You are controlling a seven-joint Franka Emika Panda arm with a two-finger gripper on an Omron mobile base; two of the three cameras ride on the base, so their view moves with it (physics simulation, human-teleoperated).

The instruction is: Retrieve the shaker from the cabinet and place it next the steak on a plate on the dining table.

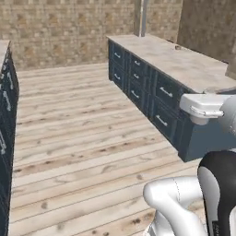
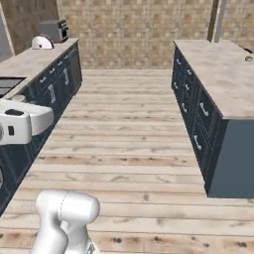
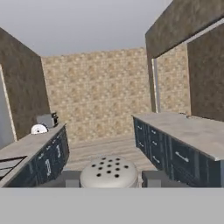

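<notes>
A pale plank floor [image 1: 83, 138] with dark knots runs the length of a rendered kitchen to a rough tan brick wall [image 2: 139, 30]. On the right of the room stands the dining table [image 1: 184, 62], a long beige marbled stone slab on a dark blue base fronted with drawers that carry short silver handles; a small dark round object sits near its far end, too small to make out. Across the aisle, a counter [image 2: 30, 62] with a similar mottled stone top rests on blue cupboard doors with bar handles. At its far end are a boxy grey appliance [image 2: 53, 31] and a white dome-shaped object [image 2: 41, 43] just beside it, and a dark ridged inset [image 2: 9, 85] lies in the near part of the top. The arm's white, rounded links rise at the bottom of both base views, with a glossy black joint in the left one.

In the hand view the shaker [image 3: 109, 173] shows as a grey-beige metallic dome pierced with small dark holes, sitting between the two dark finger tips of the gripper [image 3: 109, 179], which are pinched against its sides and carry it clear above the floor, well apart from both tops.
</notes>
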